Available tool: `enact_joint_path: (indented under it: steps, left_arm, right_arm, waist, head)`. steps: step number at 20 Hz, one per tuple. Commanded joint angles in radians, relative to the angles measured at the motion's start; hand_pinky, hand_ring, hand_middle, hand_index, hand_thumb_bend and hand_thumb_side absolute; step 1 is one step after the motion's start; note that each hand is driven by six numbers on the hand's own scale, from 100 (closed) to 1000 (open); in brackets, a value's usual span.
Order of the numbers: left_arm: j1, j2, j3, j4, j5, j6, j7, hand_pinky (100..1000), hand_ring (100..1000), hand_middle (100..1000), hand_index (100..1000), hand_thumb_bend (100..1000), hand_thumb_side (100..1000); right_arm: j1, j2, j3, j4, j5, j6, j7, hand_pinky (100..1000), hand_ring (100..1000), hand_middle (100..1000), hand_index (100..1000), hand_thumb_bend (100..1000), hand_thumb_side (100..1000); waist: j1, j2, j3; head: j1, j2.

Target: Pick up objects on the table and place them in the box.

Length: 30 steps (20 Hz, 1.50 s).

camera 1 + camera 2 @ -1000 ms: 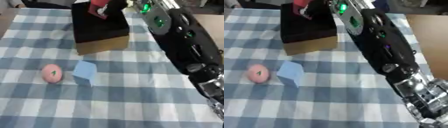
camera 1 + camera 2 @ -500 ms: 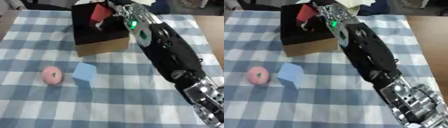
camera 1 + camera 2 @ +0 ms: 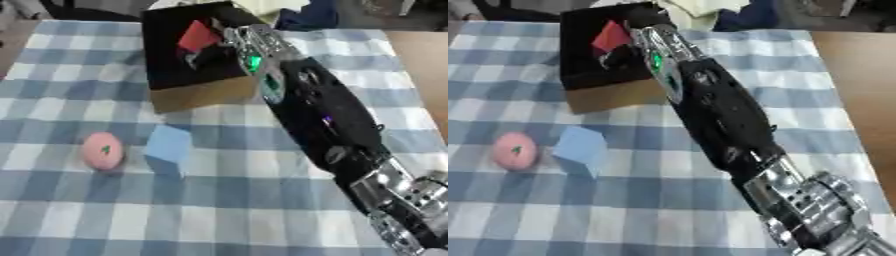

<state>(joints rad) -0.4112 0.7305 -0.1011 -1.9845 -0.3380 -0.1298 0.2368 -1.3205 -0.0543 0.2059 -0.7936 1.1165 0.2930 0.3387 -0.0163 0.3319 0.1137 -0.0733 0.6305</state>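
Left eye view: right hand (image 3: pixel 217 46) is reached over the box (image 3: pixel 188 95) at 12 o'clock, with a red block (image 3: pixel 198 36) seen at its fingers; whether they are pinched on it or spread cannot be told, being blurred and dark against the box interior. Forearm is cut off at 5 o'clock. Pink ball (image 3: pixel 103 150) and blue cube (image 3: pixel 168 146) are left on the checked tablecloth (image 3: pixel 219 210) at 9 o'clock, just beside each other.
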Motion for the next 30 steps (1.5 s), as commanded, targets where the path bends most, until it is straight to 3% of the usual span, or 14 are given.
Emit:
enact_joint_path:
  steps: [1, 4, 11, 17, 23, 29, 30]
  left_arm:
    - [-0.016, 0.032, 0.002, -0.016, -0.005, -0.001, -0.014, 576, 787, 761, 870, 100, 922]
    - [-0.015, 0.032, 0.002, -0.016, -0.006, 0.0, -0.022, 576, 787, 761, 870, 100, 923]
    - [-0.016, 0.029, -0.001, -0.016, -0.007, 0.002, -0.034, 575, 787, 761, 871, 100, 921]
    - [-0.019, 0.031, -0.001, -0.016, -0.007, 0.003, -0.04, 576, 787, 760, 871, 100, 922]
    - [-0.025, 0.031, -0.004, -0.016, -0.006, 0.003, -0.046, 577, 787, 760, 872, 100, 918]
    - [-0.026, 0.037, -0.003, -0.016, -0.008, 0.011, -0.058, 577, 787, 760, 872, 100, 918]
    - [-0.025, 0.039, -0.003, -0.016, -0.011, 0.019, -0.065, 577, 787, 760, 872, 100, 916]
  right_arm:
    - [-0.029, 0.005, -0.016, 0.002, 0.023, 0.006, -0.012, 825, 826, 840, 865, 100, 711]
    - [-0.036, 0.006, -0.018, 0.004, 0.047, 0.014, -0.006, 846, 846, 867, 922, 100, 789]
    - [-0.051, 0.013, -0.039, 0.02, 0.168, 0.028, 0.041, 912, 914, 929, 988, 437, 906]
    - [-0.053, 0.019, -0.059, 0.019, 0.219, 0.018, 0.058, 922, 928, 940, 998, 552, 1000]
    - [-0.055, 0.023, -0.063, 0.013, 0.227, 0.007, 0.068, 929, 933, 932, 1000, 574, 1000]
    - [-0.046, -0.015, -0.058, -0.049, 0.151, -0.016, 0.074, 921, 921, 916, 1000, 454, 1000]
    - [-0.045, -0.032, -0.05, -0.077, 0.123, -0.025, 0.077, 917, 914, 907, 1000, 370, 1000]
  waist:
    - [0.004, -0.027, 0.004]
    - [0.002, -0.028, 0.004]
    - [-0.002, -0.031, 0.007]
    - [-0.002, -0.033, 0.008]
    - [0.0, -0.036, 0.009]
    - [0.005, -0.04, 0.002]
    - [0.006, -0.041, 0.0]
  head:
    - [-0.003, -0.012]
    - [-0.003, -0.014]
    - [-0.003, -0.017]
    - [-0.005, -0.016]
    - [-0.008, -0.015]
    - [-0.002, -0.01]
    - [0.0, -0.007]
